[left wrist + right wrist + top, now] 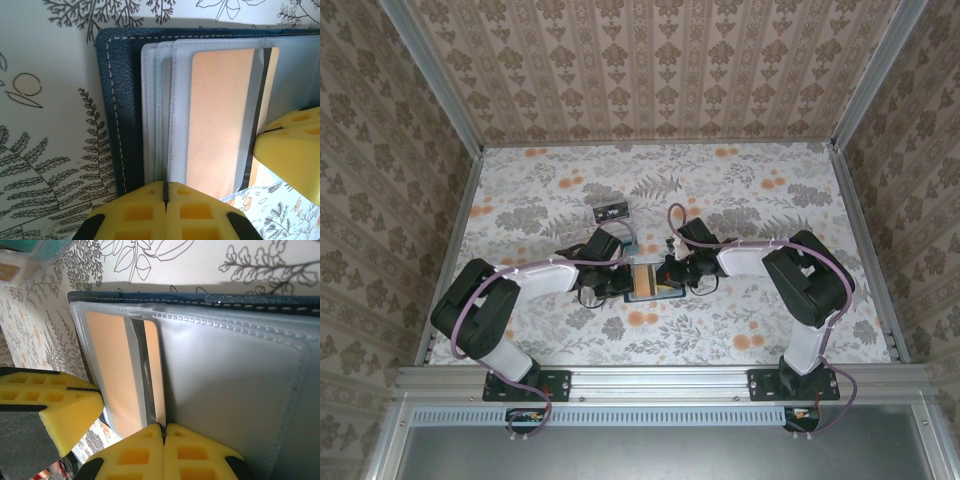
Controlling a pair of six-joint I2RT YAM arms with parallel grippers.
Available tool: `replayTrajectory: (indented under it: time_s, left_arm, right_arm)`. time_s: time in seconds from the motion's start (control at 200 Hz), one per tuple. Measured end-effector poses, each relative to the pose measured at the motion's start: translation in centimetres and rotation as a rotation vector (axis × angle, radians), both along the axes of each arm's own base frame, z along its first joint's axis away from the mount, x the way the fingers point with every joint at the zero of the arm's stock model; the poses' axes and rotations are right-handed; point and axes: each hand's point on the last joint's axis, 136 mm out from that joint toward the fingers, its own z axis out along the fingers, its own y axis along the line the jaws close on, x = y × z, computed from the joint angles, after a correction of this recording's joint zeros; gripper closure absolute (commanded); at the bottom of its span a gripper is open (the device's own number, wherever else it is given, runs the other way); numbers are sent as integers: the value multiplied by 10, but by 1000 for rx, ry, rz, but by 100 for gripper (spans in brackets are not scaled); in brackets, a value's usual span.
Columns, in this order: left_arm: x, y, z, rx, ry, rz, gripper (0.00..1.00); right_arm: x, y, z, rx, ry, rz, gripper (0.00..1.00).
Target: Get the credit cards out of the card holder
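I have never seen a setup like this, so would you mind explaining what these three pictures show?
These are two robot arms bolted at the near edge of a flower-patterned table. The overhead picture looks down from behind them, left arm on the left, right arm on the right. The other two come from a camera on each wrist, so the yellow blocks at the bottom are that arm's fingers. An open navy card holder lies between the arms, an orange-tan card inside a clear sleeve. A clear tray sits farther back. The left fingers are closed on a sleeve edge of the holder. The right fingers are closed at another edge; whether they pinch card or plastic is unclear.
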Motion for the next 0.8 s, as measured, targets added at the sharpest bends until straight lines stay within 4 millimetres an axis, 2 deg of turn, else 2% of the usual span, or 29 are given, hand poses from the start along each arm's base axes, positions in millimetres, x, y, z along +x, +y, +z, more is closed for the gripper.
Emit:
replayTrajectory:
  time_s: [0.23,0.55,0.8]
  left_arm:
    - [0,0,0,0,1,1,100]
    - [0,0,0,0,1,0,100]
    - [0,0,0,-3,4,2,100]
  right_arm:
    - [-7,-9,1,-7,5,-29,100]
    - [-4,-22,5,-10,-2,-58,100]
    - [-3,-40,5,-19,-4,-84,100]
